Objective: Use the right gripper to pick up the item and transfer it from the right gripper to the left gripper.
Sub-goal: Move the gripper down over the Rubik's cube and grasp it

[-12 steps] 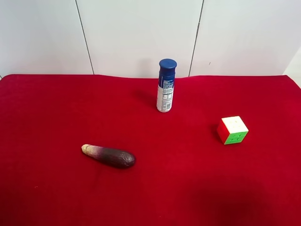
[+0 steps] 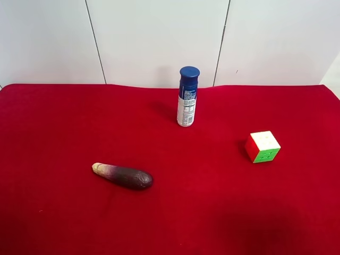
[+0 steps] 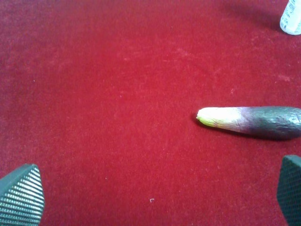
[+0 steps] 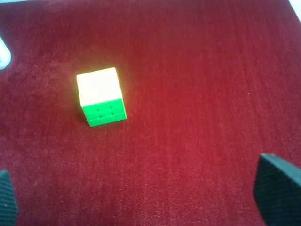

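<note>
Exterior high view, L to R on the red cloth (image 2: 53, 133): an eggplant (image 2: 123, 176) lies on its side toward the near left, pale stem end pointing to view's left, dark end to view's right. Spray can (image 2: 187, 96) stands upright near the centre back, blue cap up, close to the white wall (image 2: 159, 37). Puzzle cube (image 2: 263, 146) sits flat at view's right, well apart from can and eggplant, w/ white face up, red and green sides showing. Left wrist view: left gripper (image 3: 155, 190) is spread wide, holding nothing; only the tips of its ribbed fingers (image 3: 22, 195) show at the frame's corners. The eggplant (image 3: 254, 121) lies out past them on bare cloth, not btwn them, and the can's base (image 3: 291, 19) is further off. Right wrist view: right gripper (image 4: 141, 195) is also spread wide and empty, w/ textured fingertips (image 4: 278, 186) at the frame's corners. The cube (image 4: 101, 96) rests on the cloth beyond the tips, untouched, clear of both fingers, white and green faces toward the cam.
</note>
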`<action>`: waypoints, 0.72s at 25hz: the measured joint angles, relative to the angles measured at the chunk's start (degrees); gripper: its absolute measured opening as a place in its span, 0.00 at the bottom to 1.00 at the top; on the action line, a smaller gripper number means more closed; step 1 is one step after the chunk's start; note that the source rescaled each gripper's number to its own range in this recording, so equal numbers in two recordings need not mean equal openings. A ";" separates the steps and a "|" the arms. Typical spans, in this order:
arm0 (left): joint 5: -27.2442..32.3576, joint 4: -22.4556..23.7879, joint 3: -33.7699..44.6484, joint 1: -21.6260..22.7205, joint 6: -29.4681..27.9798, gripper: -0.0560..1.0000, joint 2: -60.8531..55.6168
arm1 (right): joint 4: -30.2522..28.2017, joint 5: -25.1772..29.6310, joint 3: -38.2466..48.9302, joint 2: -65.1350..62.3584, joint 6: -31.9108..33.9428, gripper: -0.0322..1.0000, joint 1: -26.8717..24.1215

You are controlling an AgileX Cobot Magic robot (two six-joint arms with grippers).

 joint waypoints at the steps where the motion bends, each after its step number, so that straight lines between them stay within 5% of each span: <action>1: 0.00 0.00 0.00 0.00 0.00 1.00 0.00 | 0.00 0.00 0.00 0.00 0.00 1.00 0.00; 18: 0.00 0.00 0.00 0.00 0.00 1.00 0.00 | 0.00 0.00 0.00 0.00 0.00 1.00 0.00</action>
